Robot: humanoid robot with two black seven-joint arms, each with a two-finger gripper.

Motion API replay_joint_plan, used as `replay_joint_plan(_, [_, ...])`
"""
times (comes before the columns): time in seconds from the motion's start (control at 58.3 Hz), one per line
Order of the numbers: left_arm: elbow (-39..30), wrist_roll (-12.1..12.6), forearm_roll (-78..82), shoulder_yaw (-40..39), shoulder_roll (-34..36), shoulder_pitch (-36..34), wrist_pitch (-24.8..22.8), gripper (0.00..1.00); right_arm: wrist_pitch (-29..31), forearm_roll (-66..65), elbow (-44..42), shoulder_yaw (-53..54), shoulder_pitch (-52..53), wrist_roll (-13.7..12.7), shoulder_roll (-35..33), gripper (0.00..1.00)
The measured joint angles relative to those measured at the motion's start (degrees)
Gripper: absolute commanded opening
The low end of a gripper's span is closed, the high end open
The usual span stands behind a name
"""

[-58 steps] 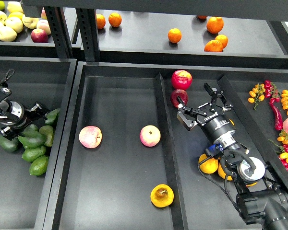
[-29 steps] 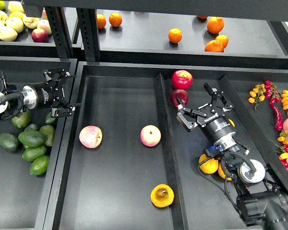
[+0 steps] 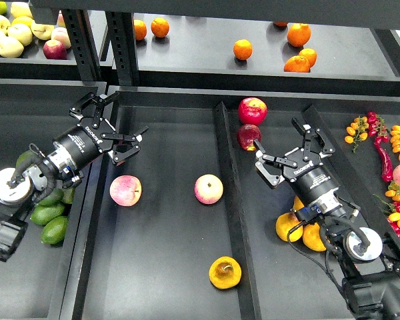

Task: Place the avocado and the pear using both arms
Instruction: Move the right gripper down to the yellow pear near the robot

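Nearest to us, the pear (image 3: 225, 273) lies on the floor of the middle tray (image 3: 160, 280), near its front and just beside the raised divider (image 3: 232, 200) on the right; its brownish hollow faces up. Bare tray floor lies to its left and in front of it.

Farther in, two pink-yellow apples (image 3: 125, 191) and (image 3: 208, 189) sit apart on the same floor, with open room between them and behind them up to the far wall.

Our left gripper (image 3: 113, 123) hangs over the tray's left rim, above and just behind the left apple, its fingers spread and nothing between them. Under that arm, in the left bin (image 3: 13, 287), lie the avocados; the one we take as the avocado (image 3: 54, 229) rests nearest the front, close to the bin's right wall, and the others are partly hidden by the arm.

Our right gripper (image 3: 296, 155) is over the right compartment, its fingers likewise spread and empty, close to the dark red apple (image 3: 248, 137), which sits just right of the divider. A brighter red apple (image 3: 252, 111) lies behind it at the far wall. Orange fruits (image 3: 289, 227) sit below our right wrist, partly covered by it.

Farthest, on the shelf (image 3: 200, 53), oranges are scattered, some close together at the right.
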Motion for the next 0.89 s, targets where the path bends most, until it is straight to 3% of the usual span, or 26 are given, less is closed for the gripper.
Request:
replay_joint_plan(0.24, [-5.0,0.0,-0.2,-5.9,-4.5,4.6,0.0,0.99,2.2,0.0,0.3,-4.9,-0.1,-2.9,-3.8,0.99])
replay_joint_plan(0.532, [-12.6,0.0,-0.3,-6.6,-4.7,11.5,0.0,0.99,3.2,0.0,1.9,-12.0,0.0,-6.1,-10.1,0.99])
replay_joint_plan(0.635, [-14.1,0.0,-0.9,-6.1,-4.7,13.1,0.0,0.99,3.2,0.0,3.1,-14.9,1.3,-8.5,-13.4,0.99])
replay_joint_plan(0.893, [-14.3,0.0,-6.0,-5.6,-4.7,16.0,0.0,0.99,3.3,0.0,3.6,-18.5,3.8,-9.0,-17.5,0.99])
